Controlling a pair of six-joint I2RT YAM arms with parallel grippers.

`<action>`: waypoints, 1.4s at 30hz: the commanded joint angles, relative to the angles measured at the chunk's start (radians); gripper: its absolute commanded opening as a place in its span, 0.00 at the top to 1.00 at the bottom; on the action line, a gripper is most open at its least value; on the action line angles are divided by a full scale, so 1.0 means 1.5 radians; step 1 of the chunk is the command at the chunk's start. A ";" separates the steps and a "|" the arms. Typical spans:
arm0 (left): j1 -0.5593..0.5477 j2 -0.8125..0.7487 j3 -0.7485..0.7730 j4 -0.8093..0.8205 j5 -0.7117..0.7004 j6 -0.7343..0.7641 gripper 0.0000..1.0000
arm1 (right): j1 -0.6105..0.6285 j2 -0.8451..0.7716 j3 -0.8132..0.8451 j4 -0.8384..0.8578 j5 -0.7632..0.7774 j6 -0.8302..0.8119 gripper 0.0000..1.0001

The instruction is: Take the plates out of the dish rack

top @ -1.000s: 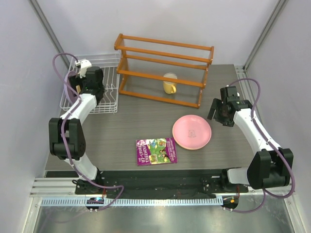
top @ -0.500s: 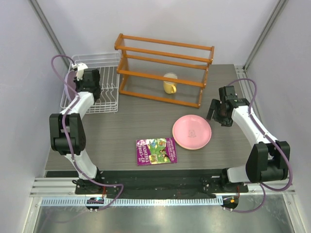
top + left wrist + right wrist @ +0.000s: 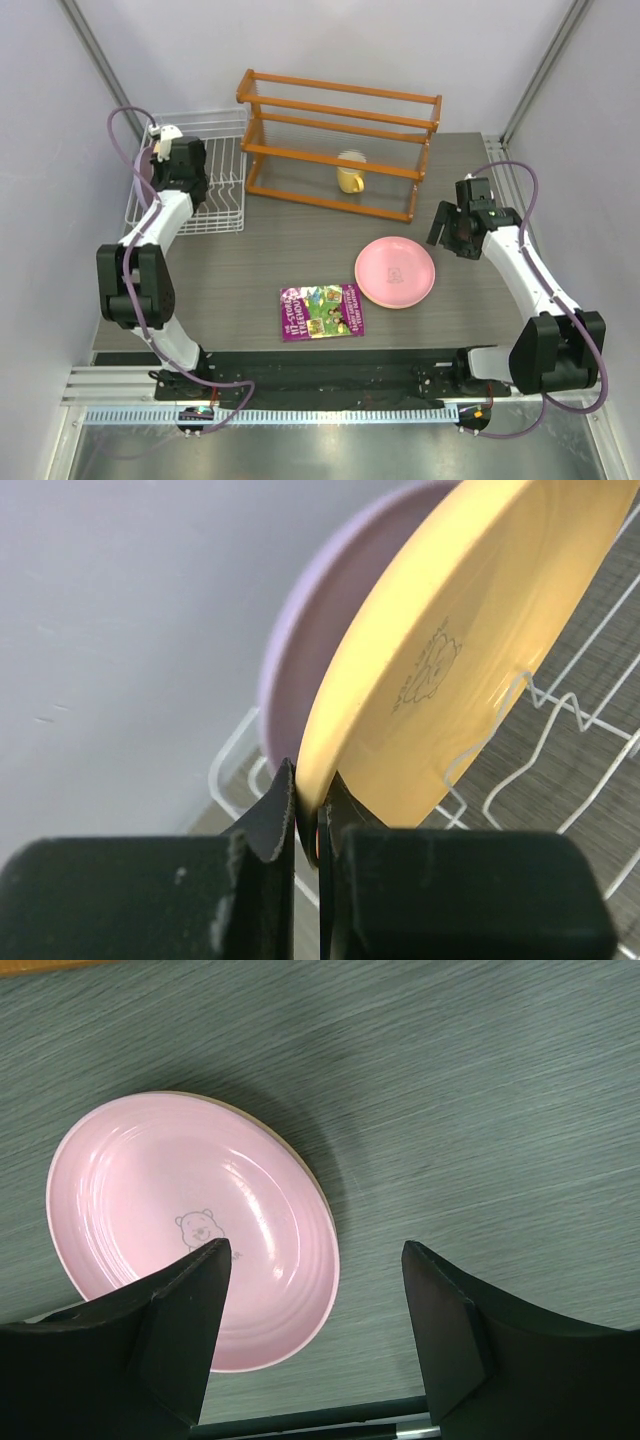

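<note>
Overhead view looks straight down — 2 close wrist views, right one sharing the pink plate (image 3: 395, 271).

L gripper (image 3: 186, 172) hangs over white wire dish rack (image 3: 215, 205) at far-L corner of grey table (image 3: 240, 270); its fingers are hidden under the wrist. Pink plate (image 3: 395, 271) lies flat on R half. R gripper (image 3: 444, 234) is just beyond its far-R edge, apart from it. Purple booklet (image 3: 322, 311) lies near front edge, close to plate. Yellow mug (image 3: 348, 176) stands in orange wooden shelf (image 3: 340, 110) at back.
</note>
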 commanded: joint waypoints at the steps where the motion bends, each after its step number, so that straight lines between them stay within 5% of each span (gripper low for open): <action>1: -0.050 -0.085 0.026 0.084 -0.062 0.085 1.00 | -0.003 -0.033 -0.005 0.009 -0.002 0.002 0.25; 6: -0.097 -0.114 0.007 0.147 -0.134 0.173 1.00 | -0.002 -0.049 0.001 -0.001 0.003 -0.004 0.25; 11: -0.143 -0.180 -0.002 0.092 -0.107 0.128 1.00 | -0.003 -0.079 0.024 -0.003 -0.026 -0.022 0.25; 16: -0.162 -0.239 0.021 -0.097 0.168 -0.097 1.00 | 0.000 -0.090 0.070 0.039 -0.135 -0.018 0.24; 25: -0.201 -0.244 -0.012 -0.105 0.550 -0.256 1.00 | 0.025 -0.099 0.069 0.171 -0.271 0.037 0.21; 42: -0.349 -0.222 -0.076 -0.086 0.686 -0.375 1.00 | 0.150 -0.050 0.065 0.247 -0.188 0.049 0.21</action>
